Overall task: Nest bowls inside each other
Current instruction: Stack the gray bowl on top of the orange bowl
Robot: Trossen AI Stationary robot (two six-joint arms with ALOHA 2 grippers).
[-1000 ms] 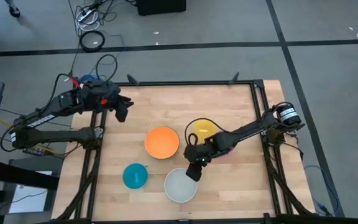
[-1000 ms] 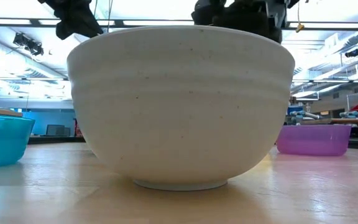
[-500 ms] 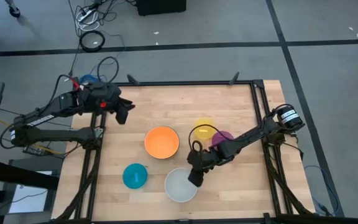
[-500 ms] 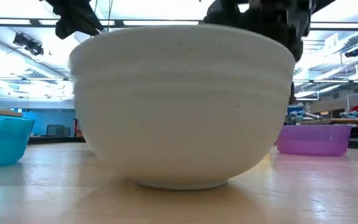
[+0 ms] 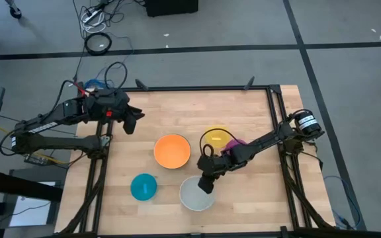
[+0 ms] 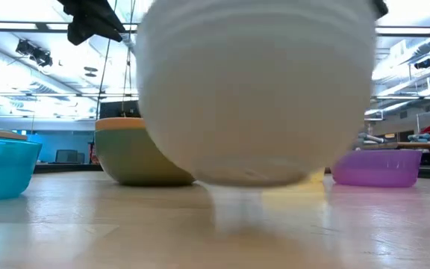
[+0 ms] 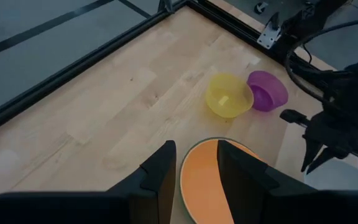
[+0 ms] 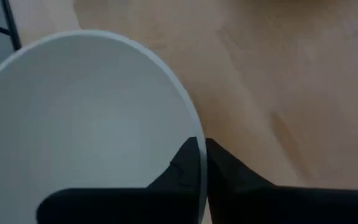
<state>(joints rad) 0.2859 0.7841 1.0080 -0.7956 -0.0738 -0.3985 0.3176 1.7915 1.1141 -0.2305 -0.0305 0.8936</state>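
The white bowl is near the table's front edge, with my right gripper shut on its rim. An orange bowl with a green edge round it stands mid-table. Behind my right arm are a yellow bowl and a purple bowl. A blue bowl stands at the near left. My left gripper hangs open over the table's far left, holding nothing; its wrist view shows the orange bowl beyond its fingers. My right gripper pinches the white bowl's rim on its far right side, one finger inside the bowl and one outside. The fingers slant down from the table's far right. In the low view the white bowl is off the table and blurred.
A black frame rail runs along the table's far edge and another down its right side. Bare wood lies at the far middle and the near right.
My right gripper has gone down onto the white bowl's far right rim and taken hold of it. The bowl, which stood flat on the table, has come up off it and shifted a little toward the table's right.
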